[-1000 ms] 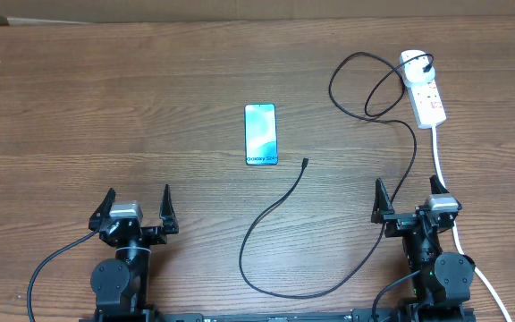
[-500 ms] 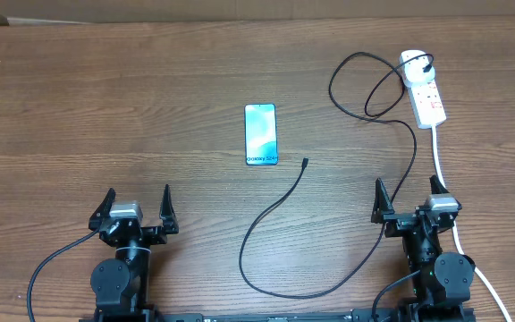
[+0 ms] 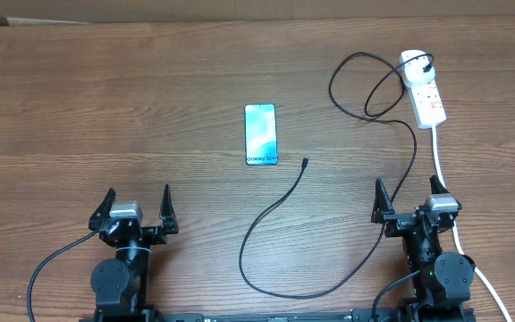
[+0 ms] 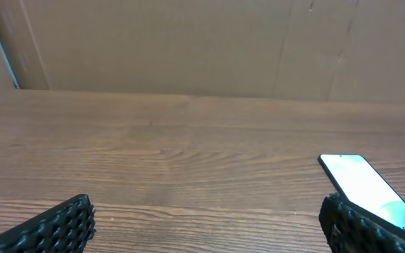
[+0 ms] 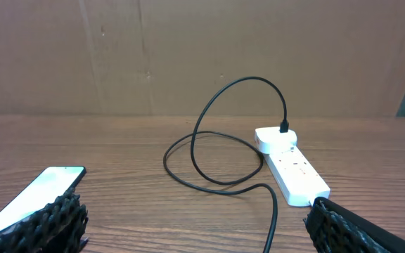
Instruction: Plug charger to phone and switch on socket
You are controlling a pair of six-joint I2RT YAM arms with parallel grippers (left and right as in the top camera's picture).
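The phone (image 3: 260, 134) lies flat mid-table, teal screen up; it also shows in the left wrist view (image 4: 364, 186) and the right wrist view (image 5: 37, 193). The charger cable (image 3: 275, 210) loops across the table, its connector tip (image 3: 305, 163) lying just right of the phone's near end, its plug (image 3: 428, 64) in the white socket strip (image 3: 425, 89). The strip and cable also show in the right wrist view (image 5: 292, 165). My left gripper (image 3: 136, 207) and right gripper (image 3: 408, 199) rest near the front edge, both open and empty.
The strip's thick white cord (image 3: 443, 170) runs down past my right gripper. A cardboard wall (image 4: 188, 42) stands behind the wooden table (image 3: 105, 107).
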